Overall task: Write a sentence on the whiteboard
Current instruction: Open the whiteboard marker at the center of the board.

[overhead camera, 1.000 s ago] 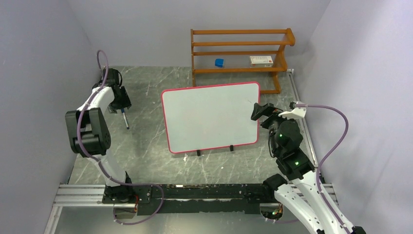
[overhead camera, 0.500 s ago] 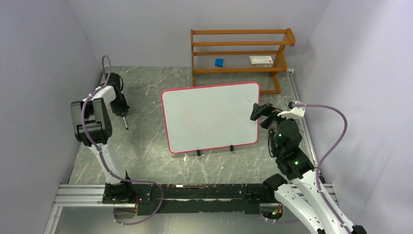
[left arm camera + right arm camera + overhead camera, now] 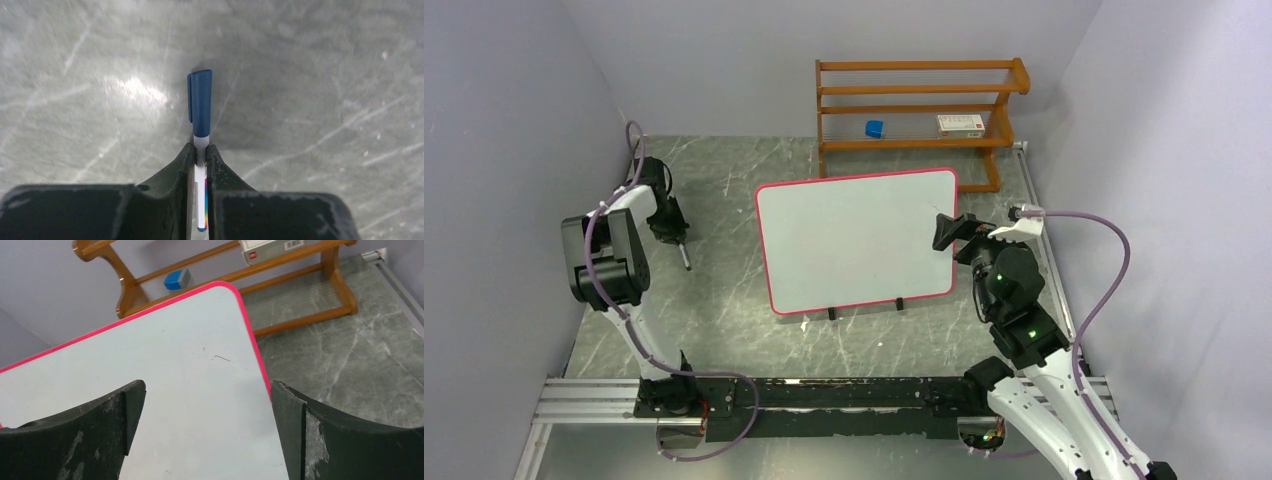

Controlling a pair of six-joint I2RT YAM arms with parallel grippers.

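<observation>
Two jobs fall to me at once. At nine o'clock of the whiteboard (image 3: 854, 240), my left gripper (image 3: 200, 150) is pinched tight on the white barrel of a marker (image 3: 200, 107), just behind its blue cap (image 3: 200, 90). I cannot tell whether the cap touches the table (image 3: 325, 75). My right gripper (image 3: 207, 387) gapes wide at the board's three o'clock edge, one side over the white face and the other past the red rim, gripping nothing. The board stands mid-table with nothing written on it, only a faint scratch. To do this well, I judge I should lift straight up and keep the barrel from twisting, since my hold is narrow. The cap is on, so it must come off before any stroke. My right jaws would best close on the marker first, to take it from my left gripper.
</observation>
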